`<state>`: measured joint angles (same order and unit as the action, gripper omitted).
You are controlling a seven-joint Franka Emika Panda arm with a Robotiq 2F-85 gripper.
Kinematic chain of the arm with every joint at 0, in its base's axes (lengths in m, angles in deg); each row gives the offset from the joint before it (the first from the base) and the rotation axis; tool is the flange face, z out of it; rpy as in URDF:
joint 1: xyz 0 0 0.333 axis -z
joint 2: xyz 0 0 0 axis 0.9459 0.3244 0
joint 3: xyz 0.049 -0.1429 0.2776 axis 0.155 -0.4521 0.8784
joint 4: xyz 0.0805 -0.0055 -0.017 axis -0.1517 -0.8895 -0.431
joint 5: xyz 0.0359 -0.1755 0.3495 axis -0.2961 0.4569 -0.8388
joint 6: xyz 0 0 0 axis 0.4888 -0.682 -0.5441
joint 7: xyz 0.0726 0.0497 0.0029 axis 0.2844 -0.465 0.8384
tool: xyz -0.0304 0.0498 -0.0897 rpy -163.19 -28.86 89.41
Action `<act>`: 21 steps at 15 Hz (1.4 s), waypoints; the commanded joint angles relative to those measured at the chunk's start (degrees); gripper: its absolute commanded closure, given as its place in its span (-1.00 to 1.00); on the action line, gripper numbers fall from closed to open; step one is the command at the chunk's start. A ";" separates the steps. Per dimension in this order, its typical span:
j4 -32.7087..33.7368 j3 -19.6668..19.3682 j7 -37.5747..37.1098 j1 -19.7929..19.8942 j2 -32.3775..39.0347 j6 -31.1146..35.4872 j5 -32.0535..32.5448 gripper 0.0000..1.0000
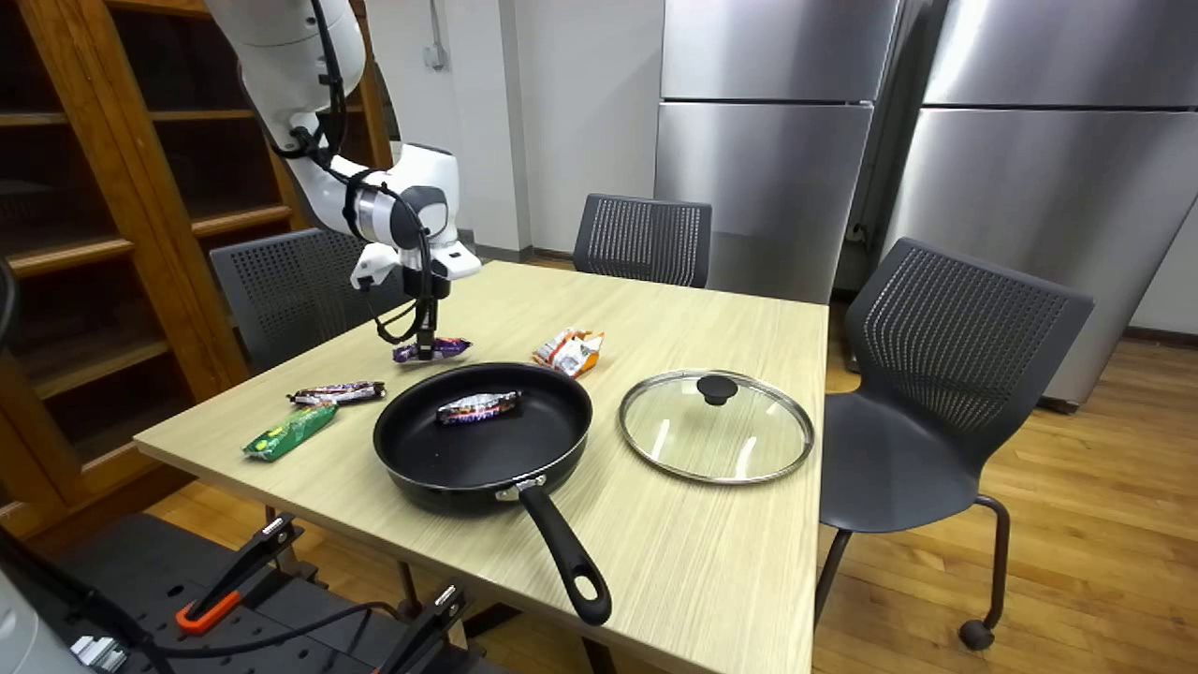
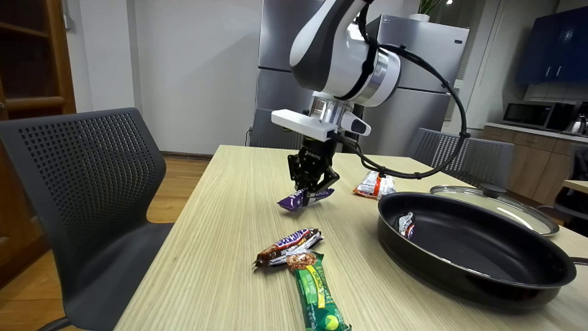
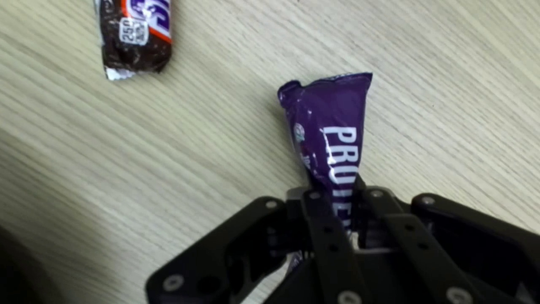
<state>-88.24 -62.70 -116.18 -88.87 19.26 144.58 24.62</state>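
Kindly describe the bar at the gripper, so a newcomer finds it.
On the pale table, near the black pan, find the gripper. The purple bar lies between its fingers; its colour sets it apart from the brown bar and green bar.

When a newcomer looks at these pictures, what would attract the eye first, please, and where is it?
The black frying pan would probably come first: it sits on the table with a wrapped candy bar inside. Next may come the purple snack bar, pinched between the robot's fingers, and the glass lid, lying to the pan's right in an exterior view.
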 commanded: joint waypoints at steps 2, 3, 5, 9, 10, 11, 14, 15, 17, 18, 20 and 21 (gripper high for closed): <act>-4.27 -0.27 -1.19 -1.65 -5.53 -0.15 1.61 0.93; -5.00 -0.32 -0.99 -1.79 -6.46 -0.11 1.88 0.93; -7.03 -0.34 -0.28 -1.62 -8.73 -0.11 2.39 0.93; -11.40 -0.70 0.82 -0.98 -13.05 -0.03 4.16 0.93; -12.81 -0.85 1.28 -0.80 -14.23 0.14 4.65 0.93; -14.27 -0.99 1.78 -0.57 -15.33 0.44 5.20 0.93; -18.53 -1.27 3.53 0.41 -18.61 0.90 6.63 0.93; -19.85 -1.46 4.26 0.71 -19.62 0.92 7.06 0.93; -22.95 -1.78 5.94 1.64 -21.77 1.86 8.00 0.93; -24.53 -1.74 7.32 2.46 -22.78 2.55 8.03 0.93; -27.34 -2.07 9.68 3.71 -24.61 3.52 8.01 0.93; -28.78 -2.22 11.09 4.53 -25.52 4.05 7.85 0.93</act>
<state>-110.81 -65.18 -108.82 -86.67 -1.20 146.65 31.71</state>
